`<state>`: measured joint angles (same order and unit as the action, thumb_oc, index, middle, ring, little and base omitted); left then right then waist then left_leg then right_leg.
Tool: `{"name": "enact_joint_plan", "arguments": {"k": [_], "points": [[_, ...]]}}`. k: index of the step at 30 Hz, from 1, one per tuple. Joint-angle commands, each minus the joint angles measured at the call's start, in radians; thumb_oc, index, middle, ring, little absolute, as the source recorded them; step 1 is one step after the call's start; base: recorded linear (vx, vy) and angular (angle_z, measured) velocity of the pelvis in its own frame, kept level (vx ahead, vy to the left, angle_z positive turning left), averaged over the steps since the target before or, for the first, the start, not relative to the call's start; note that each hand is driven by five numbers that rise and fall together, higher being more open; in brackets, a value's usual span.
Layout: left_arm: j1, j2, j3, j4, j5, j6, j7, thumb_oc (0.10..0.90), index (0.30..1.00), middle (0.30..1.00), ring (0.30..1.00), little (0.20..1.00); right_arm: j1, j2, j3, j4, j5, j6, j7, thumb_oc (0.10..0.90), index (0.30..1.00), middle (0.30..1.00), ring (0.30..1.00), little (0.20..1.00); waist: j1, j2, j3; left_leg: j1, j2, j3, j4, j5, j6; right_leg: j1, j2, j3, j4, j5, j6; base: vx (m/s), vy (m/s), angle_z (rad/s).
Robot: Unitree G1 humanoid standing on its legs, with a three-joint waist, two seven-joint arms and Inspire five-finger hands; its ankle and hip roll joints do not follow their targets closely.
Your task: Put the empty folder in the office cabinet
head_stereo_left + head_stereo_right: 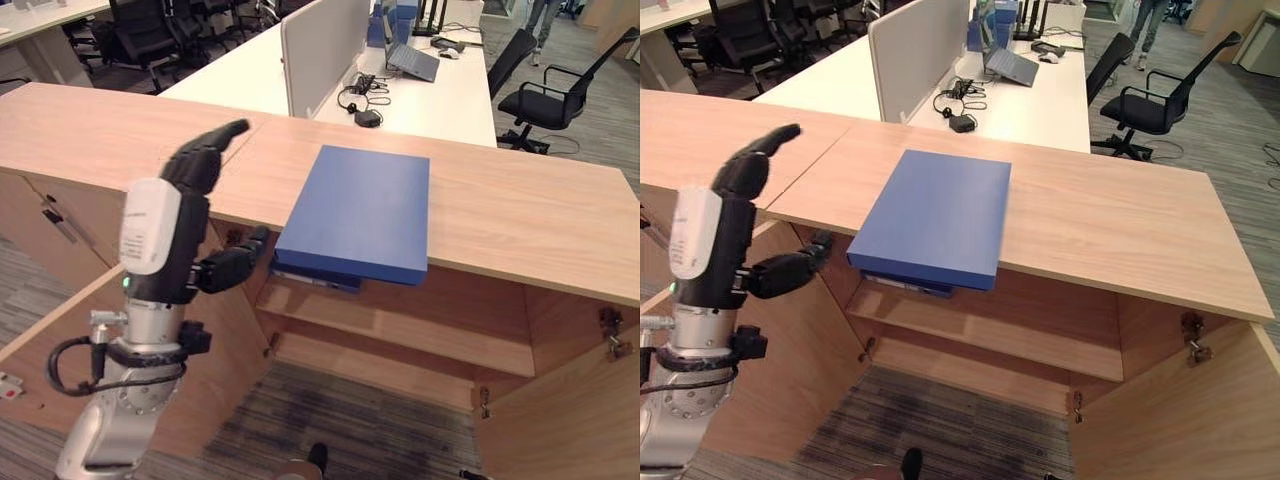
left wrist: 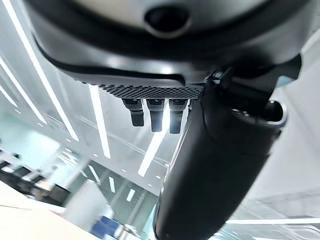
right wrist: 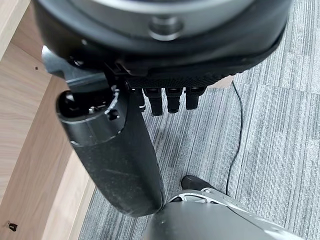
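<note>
Left: the left hand (image 1: 165, 235) is raised in front of the open left cabinet door (image 1: 150, 390), palm turned toward the cabinet, wrist roughly upright. Its fingers (image 1: 205, 150) are extended and lean forward over the cabinet top (image 1: 520, 215), while the thumb (image 1: 232, 265) juts sideways toward the opening; fingers and thumb are spread apart and hold nothing. The left wrist view looks past the same straight fingers toward the ceiling lights, which agrees with the raised, upward-pointing pose. The hand is near the folder but not touching it.

Centre: the blue folder (image 1: 355, 212) lies flat on the cabinet top, its near edge overhanging the front lip so that it projects above the cabinet interior. The overhang probably serves the task: a projecting edge lets fingers go above and a thumb below for a pinch, which a folder lying fully on the top would not allow. Beneath it a wooden shelf (image 1: 400, 335) stands bare except at its left end in the open cabinet, the likely destination. A second dark blue object (image 1: 315, 275) shows there, just under the overhanging edge; what it is cannot be told.

Right: the right cabinet door (image 1: 560, 420) also stands open. The right hand (image 3: 167, 97) appears in the right wrist view, hanging low over grey carpet (image 3: 280, 125) beside the cabinet's wooden side, fingers relaxed and roughly straight, empty and idle.

Background: a white office table (image 1: 420, 90) with a divider screen (image 1: 320, 45), and office chairs (image 1: 545, 100).
</note>
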<state>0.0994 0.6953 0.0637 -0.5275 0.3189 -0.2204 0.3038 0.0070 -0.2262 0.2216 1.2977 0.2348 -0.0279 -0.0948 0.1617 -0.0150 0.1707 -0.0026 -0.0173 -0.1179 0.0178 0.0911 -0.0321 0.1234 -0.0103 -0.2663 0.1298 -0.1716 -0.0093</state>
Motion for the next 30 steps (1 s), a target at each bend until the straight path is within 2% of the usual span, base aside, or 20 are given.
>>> {"name": "enact_joint_plan", "arguments": {"k": [1,9,17,24,28,30], "points": [[-0.032,0.015,0.027,-0.120,-0.191,-0.050,-0.050,0.800,0.900,0.900,0.900,0.900,-0.007,-0.027,0.026,-0.020,-0.046,-0.002,0.017,0.800,0.900,0.900,0.900,0.900,-0.030,-0.020,-0.051,-0.147,-0.004,-0.028,0.081,-0.008,-0.023,0.078,0.023,0.036,-0.184,0.093,0.041,-0.04,0.007,0.01],[-0.118,0.011,-0.025,-0.169,-0.381,-0.065,-0.129,0.800,0.900,0.900,0.900,0.900,-0.017,-0.024,0.045,-0.020,-0.050,0.004,0.042,0.800,0.900,0.900,0.900,0.900,-0.040,-0.012,-0.059,-0.148,-0.002,-0.034,0.086,-0.004,-0.027,0.080,0.028,0.037,-0.187,0.096,0.037,-0.02,0.004,0.06],[-0.160,-0.001,-0.086,-0.154,-0.446,-0.053,-0.166,0.800,0.900,0.900,0.900,0.900,-0.016,-0.024,0.059,-0.019,-0.064,0.009,0.045,0.800,0.900,0.900,0.900,0.900,-0.047,-0.009,-0.062,-0.144,0.000,-0.033,0.082,-0.002,-0.030,0.085,0.031,0.042,-0.192,0.098,0.034,0.00,0.000,0.00],[-0.192,0.032,-0.150,-0.093,-0.284,-0.028,-0.176,0.800,0.900,0.900,0.900,0.900,-0.017,-0.023,0.069,-0.019,-0.073,0.011,0.040,0.800,0.900,0.900,0.900,0.900,-0.057,-0.010,-0.067,-0.141,0.005,-0.031,0.078,-0.001,-0.032,0.086,0.035,0.047,-0.195,0.099,0.033,0.00,0.000,0.00],[-0.237,0.064,-0.205,-0.051,-0.124,-0.019,-0.162,0.800,0.900,0.900,0.900,0.900,-0.017,-0.023,0.078,-0.016,-0.087,0.008,0.029,0.800,0.900,0.900,0.900,0.900,-0.070,-0.011,-0.073,-0.140,0.007,-0.027,0.076,-0.001,-0.032,0.085,0.036,0.055,-0.196,0.101,0.034,0.00,0.000,0.00],[-0.239,0.064,-0.206,-0.049,-0.123,-0.020,-0.161,0.800,0.900,0.900,0.900,0.900,-0.017,-0.023,0.077,-0.016,-0.087,0.008,0.029,0.800,0.900,0.900,0.900,0.900,-0.069,-0.011,-0.073,-0.140,0.007,-0.027,0.076,-0.001,-0.032,0.085,0.036,0.055,-0.196,0.101,0.034,0.00,0.005,-0.04]]}}
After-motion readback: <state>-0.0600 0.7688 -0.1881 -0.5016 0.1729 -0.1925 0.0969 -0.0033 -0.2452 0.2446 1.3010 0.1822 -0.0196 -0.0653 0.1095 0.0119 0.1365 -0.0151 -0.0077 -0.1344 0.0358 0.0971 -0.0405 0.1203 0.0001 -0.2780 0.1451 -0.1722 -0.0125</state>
